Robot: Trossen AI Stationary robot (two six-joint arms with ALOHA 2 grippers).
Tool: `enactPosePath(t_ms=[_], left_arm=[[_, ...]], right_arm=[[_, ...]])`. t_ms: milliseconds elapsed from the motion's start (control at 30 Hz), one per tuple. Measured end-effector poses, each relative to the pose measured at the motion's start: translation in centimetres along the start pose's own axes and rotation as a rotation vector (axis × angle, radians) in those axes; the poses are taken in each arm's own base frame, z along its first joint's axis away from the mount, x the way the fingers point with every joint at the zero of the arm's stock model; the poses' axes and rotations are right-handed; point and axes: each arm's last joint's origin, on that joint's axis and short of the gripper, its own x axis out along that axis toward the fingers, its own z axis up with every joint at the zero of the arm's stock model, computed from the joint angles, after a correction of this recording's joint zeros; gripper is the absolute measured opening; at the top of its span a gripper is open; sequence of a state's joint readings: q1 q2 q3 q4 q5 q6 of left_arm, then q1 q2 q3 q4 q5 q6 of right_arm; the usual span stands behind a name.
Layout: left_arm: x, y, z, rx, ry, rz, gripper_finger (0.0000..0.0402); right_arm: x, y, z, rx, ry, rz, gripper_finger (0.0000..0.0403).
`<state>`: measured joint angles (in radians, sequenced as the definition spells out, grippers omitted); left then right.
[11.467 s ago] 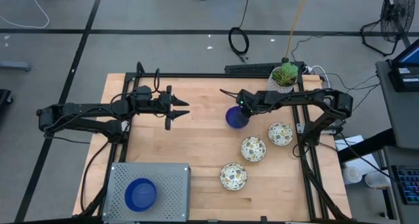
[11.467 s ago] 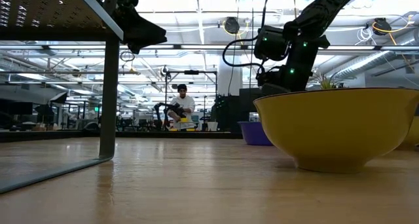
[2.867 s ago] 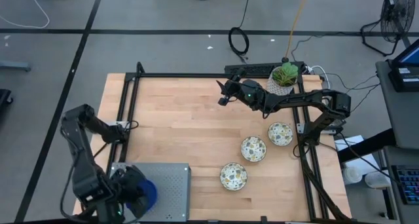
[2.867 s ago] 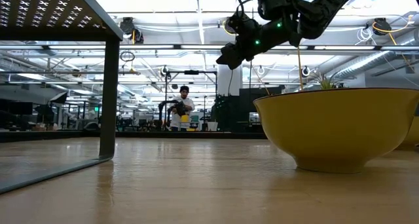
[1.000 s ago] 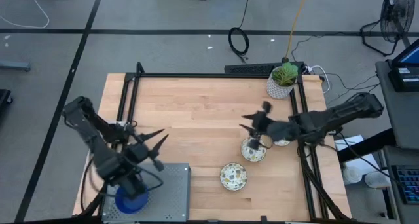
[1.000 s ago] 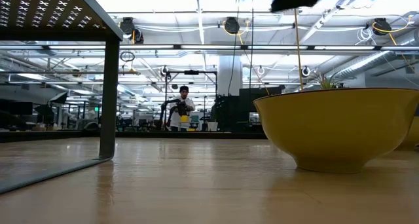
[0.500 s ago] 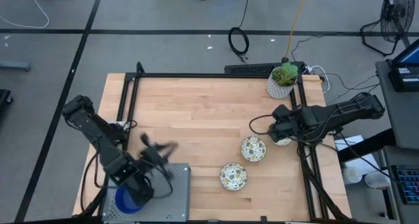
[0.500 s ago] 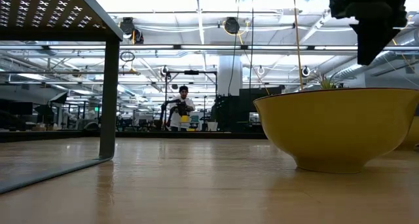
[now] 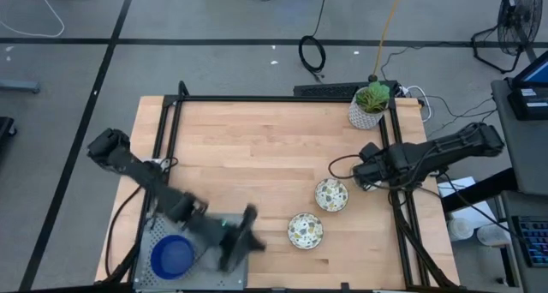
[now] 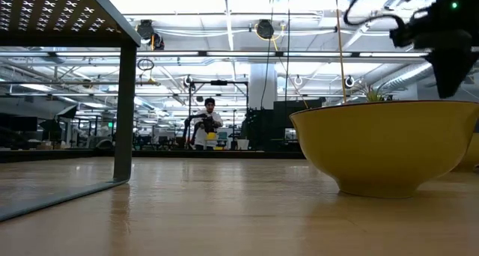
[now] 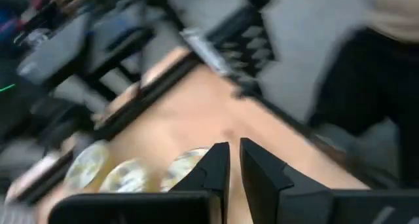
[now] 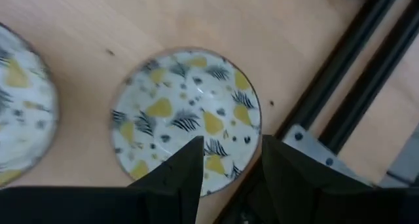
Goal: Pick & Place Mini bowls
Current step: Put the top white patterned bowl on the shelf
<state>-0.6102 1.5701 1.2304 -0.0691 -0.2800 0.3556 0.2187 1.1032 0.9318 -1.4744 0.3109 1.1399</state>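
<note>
Left gripper (image 9: pixel 242 242): over the right edge of the grey perforated metal platform (image 9: pixel 214 267) at the table's front left corner; blurred in the high view. In the left wrist view its two dark fingers (image 11: pixel 213 168) stand nearly together with only a thin gap, nothing between them.

Right gripper (image 12: pixel 226 175): directly above the right-most cream-white patterned bowl (image 12: pixel 186 119), close to the black frame rail (image 12: pixel 357 73) at the table's right side. Jaws apart, not touching the bowl, holding nothing.

Solid deep blue bowl (image 9: pixel 172 255): lies on the left part of the grey platform, apart from the left gripper.

Cream-white bowls with yellow and dark speckles: three in all. One (image 9: pixel 331 194) sits right of the table's centre, one (image 9: pixel 306 230) nearer the front edge, and the third is mostly covered by the right arm in the high view.

Table: light wooden table (image 9: pixel 257 147), framed by black rails.

White pot with a green plant (image 9: pixel 370 103): at the table's back right corner.

Low view: a bowl's yellow outside (image 10: pixel 389 147) fills the right foreground, and a person (image 10: pixel 209 121) stands far off in the room behind.
</note>
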Motion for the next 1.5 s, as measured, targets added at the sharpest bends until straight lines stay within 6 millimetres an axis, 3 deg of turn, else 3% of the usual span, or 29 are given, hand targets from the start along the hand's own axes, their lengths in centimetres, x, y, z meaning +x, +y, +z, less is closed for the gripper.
enactPosePath(t_ms=[133, 267, 400, 567, 633, 767, 933, 1500], left_arm=[[0.2, 5.6, -2.5, -0.199, -0.003, 0.107, 0.0026], [0.7, 8.5, -6.6, -0.336, -0.048, 0.021, 0.0005], [-1.2, 11.0, -6.7, -0.431, -0.154, 0.102, 0.0012], [-1.8, 10.5, -7.3, -0.464, -0.082, 0.237, 0.0017], [-2.1, 10.7, -6.5, -0.471, -0.119, 0.262, 0.001], [-2.0, 9.6, -6.6, -0.479, -0.08, 0.223, 0.0005], [-2.1, 9.1, -6.0, -0.476, -0.104, 0.212, 0.0026], [-2.0, 8.4, -6.1, -0.546, -0.077, 0.178, 0.0005]], right_arm=[[2.0, -1.3, -0.6, 0.072, 0.027, -0.025, 0.0141], [2.8, -1.6, -1.0, 0.142, 0.026, 0.122, 0.0141], [2.6, -1.9, -1.3, 0.187, -0.002, 0.202, 0.0141], [3.3, -2.8, -1.5, 0.276, 0.01, 0.171, 0.0141], [3.5, -2.8, -1.3, 0.298, 0.01, 0.174, 0.0141], [3.8, -2.9, -0.8, 0.343, 0.029, 0.15, 0.0141], [4.4, -2.9, 0.0, 0.374, 0.068, 0.105, 0.0141], [8.6, -2.8, 2.5, 0.25, 0.232, 0.086, 0.0141]])
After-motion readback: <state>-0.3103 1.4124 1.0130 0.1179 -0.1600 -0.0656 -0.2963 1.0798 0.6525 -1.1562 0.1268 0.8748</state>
